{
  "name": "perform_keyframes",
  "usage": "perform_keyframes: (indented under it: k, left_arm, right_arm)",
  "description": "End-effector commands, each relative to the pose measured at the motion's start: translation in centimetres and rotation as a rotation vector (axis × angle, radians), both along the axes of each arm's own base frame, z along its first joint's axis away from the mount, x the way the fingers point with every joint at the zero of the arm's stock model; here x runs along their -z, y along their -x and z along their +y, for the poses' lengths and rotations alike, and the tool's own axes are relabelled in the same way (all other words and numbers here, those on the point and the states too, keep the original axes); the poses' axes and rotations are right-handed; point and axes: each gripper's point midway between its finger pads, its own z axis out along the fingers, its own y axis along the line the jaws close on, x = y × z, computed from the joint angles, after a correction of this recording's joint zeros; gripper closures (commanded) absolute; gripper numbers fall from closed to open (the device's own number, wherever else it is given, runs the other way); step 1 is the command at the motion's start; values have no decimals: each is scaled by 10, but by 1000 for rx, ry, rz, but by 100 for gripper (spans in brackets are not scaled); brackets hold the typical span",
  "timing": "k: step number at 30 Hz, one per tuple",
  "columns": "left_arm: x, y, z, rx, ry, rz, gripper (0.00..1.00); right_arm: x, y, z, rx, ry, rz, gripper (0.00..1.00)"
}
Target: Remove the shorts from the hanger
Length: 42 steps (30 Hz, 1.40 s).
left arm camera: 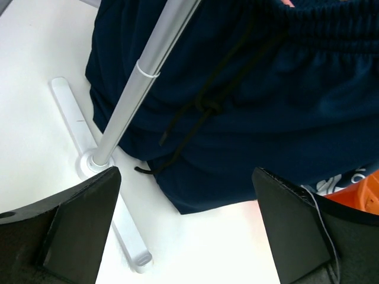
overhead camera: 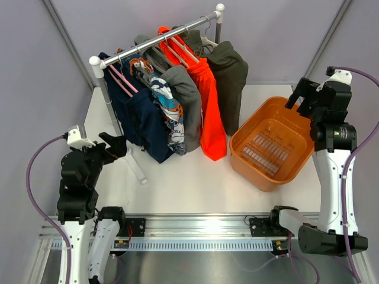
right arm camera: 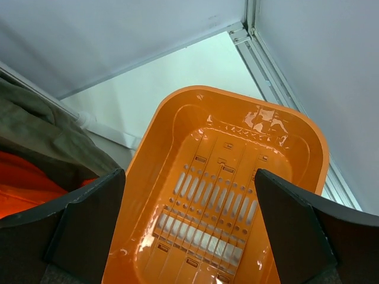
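from above, the shorts (overhead camera: 139,121) hung on the hanger (overhead camera: 121,81) at the left end of the rail (overhead camera: 183,25), over the far left part of the table (overhead camera: 195,177). to their right on the same rail hung patterned shorts (overhead camera: 169,109), a grey garment (overhead camera: 188,94), an orange garment (overhead camera: 208,106) and an olive garment (overhead camera: 231,74). the left gripper (overhead camera: 118,145) was held well above the table, just left of the navy hem, near it but apart, its jaws spread wide with nothing between them. the right gripper (overhead camera: 301,102) was raised over the far right rim of the orange basket (overhead camera: 283,115), which stood right of the clothes; its jaws were also spread and held nothing.

in the left wrist view, the navy fabric filled the upper right, with its gathered waistband across the top and a dark drawstring (left arm camera: 201,112) hanging down the front. the rack's white pole (left arm camera: 142,83) crossed in front of the cloth and met the rack foot (left arm camera: 77,124) on the table. both black fingers (left arm camera: 77,228) stood wide apart at the bottom corners, clear of the cloth.

in the right wrist view, the basket lay below, between the two spread fingers (right arm camera: 296,231). the olive and orange garments showed at the left edge. the navy pair and its hanger were out of this view.
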Motion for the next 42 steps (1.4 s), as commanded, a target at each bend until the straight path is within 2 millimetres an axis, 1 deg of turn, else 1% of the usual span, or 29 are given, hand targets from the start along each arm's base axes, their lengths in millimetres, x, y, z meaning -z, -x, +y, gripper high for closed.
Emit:
perform_keyframes:
  k: [1,2,3,4,5,7,8,10,12,14,15,17,18,23,24,26,28,29,31,32,33,34,35,36,37,38,39,41,42]
  left_arm:
    - [-29,6,-11,46,50,-69,1]
    - [-33,7,-12,52,55,-73,1]
    - [-36,5,-13,56,59,-71,1]
    - [-39,5,-14,62,68,-71,1]
    - [-49,7,-15,67,72,-89,1]
    - [-53,5,-17,72,92,-72,1]
    - [-66,8,-19,81,96,-92,1]
    - [-71,6,-23,96,122,-78,1]
    - [-86,8,-25,107,140,-97,1]
    - [-89,6,-29,122,157,-76,1]
    - [-97,9,-29,123,161,-73,1]
    - [-102,6,-31,127,169,-56,1]
    - [-113,9,-31,129,172,-71,1]
    - [-142,9,-38,149,255,-98,1]
    - [-142,4,-39,148,270,-79,2]
    - [-153,5,-44,171,299,-82,7]
    - [-155,-2,-46,173,321,-59,9]
    - [-163,-3,-45,172,321,-71,11]
    - [-164,-8,-55,202,324,-46,13]
    - [-171,-8,-57,202,321,-57,14]
    - [-172,-10,-61,208,319,-45,14]
    - [-166,-20,-72,216,296,-10,14]
    - [-177,-17,-74,212,283,-13,14]
    - [-179,-19,-78,212,269,-4,14]
    - [-175,-30,-84,190,240,25,15]
    - [-174,-31,-85,176,227,43,17]
    - [-189,-32,-80,146,223,13,18]
    - [-184,-43,-89,138,200,55,22]
    - [-198,-43,-90,137,206,31,26]
  right_arm:
    - [-14,6,11,-109,71,-13,0]
    - [-14,8,18,-194,133,5,0]
    - [-16,11,48,-397,150,-18,0]
    - [-11,22,71,-561,174,3,0]
    - [-11,37,111,-861,243,-29,0]
    - [-10,54,134,-1021,245,-35,0]
    - [-9,59,140,-1064,233,-32,0]
    - [-9,76,154,-1189,214,-42,0]
    - [-9,76,159,-1215,206,-58,1]
    - [-9,74,162,-1231,186,-69,1]
    - [-11,72,165,-1239,168,-79,0]
    - [-15,63,167,-1221,127,-96,0]
    - [-16,61,168,-1220,118,-98,1]
    - [-18,45,171,-1200,102,-92,1]
    - [-17,42,170,-1188,102,-85,0]
    - [-18,37,169,-1174,96,-84,0]
    - [-20,35,169,-1169,95,-86,1]
    - [-19,34,169,-1170,93,-85,1]
    - [-21,34,169,-1176,98,-88,1]
    - [-21,33,170,-1177,96,-88,1]
    - [-21,33,170,-1178,94,-88,0]
    - [-21,33,170,-1178,91,-92,1]
    - [-20,33,171,-1181,84,-92,0]
    - [-20,33,171,-1183,80,-92,0]
    - [-19,33,172,-1185,79,-91,1]
    - [-19,33,171,-1183,79,-93,0]
    - [-18,33,171,-1183,77,-91,1]
    - [-18,36,172,-1185,78,-99,1]
    - [-17,37,172,-1185,77,-100,0]
